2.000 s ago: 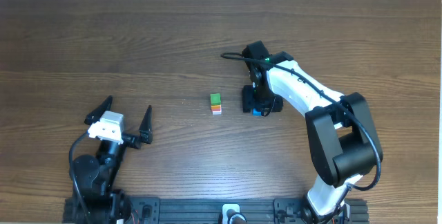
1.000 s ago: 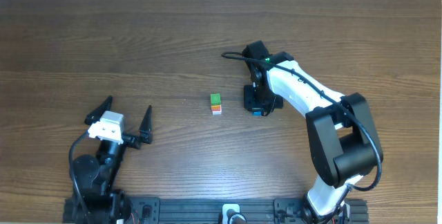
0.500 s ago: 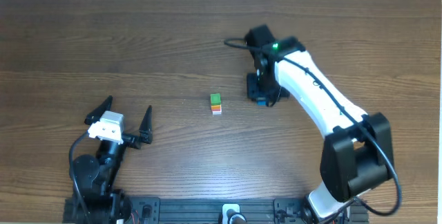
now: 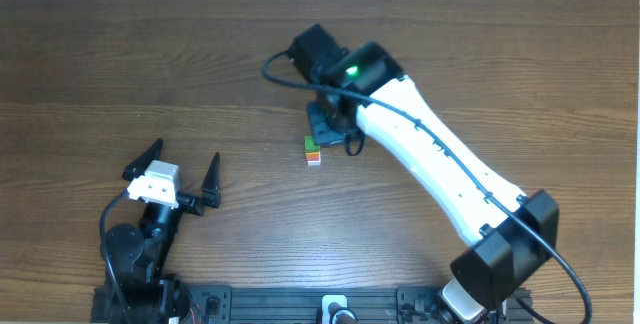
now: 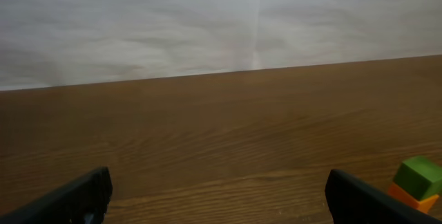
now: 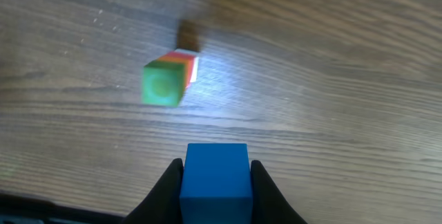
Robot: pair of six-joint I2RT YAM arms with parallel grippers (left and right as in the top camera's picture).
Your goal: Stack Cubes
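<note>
The right fingers grip the blue cube in the air, beside the stack; the left fingers gape wide.

From the right wrist, the blue cube clamped in the right gripper runs off the frame edge, so its far end is cut away, and so are the fingers past their tips. Beyond it, the cube stack is smeared: under the green cube the side faces blur into orange and red, with perhaps a white one at the base. In the top view, the right arm's wrist housing covers that gripper and its load, and the stack beside it is small but shows its coloured layers. In the left wrist view the frame corner cuts off the stack's lower part, and the left gripper is cropped to two dark, wide-set fingertips.
</note>
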